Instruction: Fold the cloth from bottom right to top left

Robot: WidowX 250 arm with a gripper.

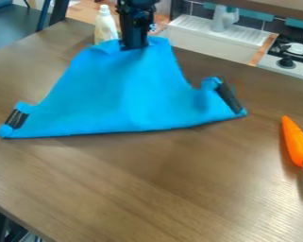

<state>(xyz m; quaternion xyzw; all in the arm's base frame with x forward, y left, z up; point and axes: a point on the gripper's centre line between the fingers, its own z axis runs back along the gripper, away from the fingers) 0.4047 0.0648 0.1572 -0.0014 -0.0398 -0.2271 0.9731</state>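
On the wooden table lies the blue cloth, its top edge at the black gripper, whose grip I cannot tell; the fold is seemingly near finishing, so next needs a gentle release, if holding, and lifting clear.

Black gripper upright, touching far edge of blue cloth. Cloth widens nearward from gripper; black strips at both near corners. Pale bottle just left of gripper. Sink beyond, rightward. Orange carrot well apart, near-right of gripper, on brown table.
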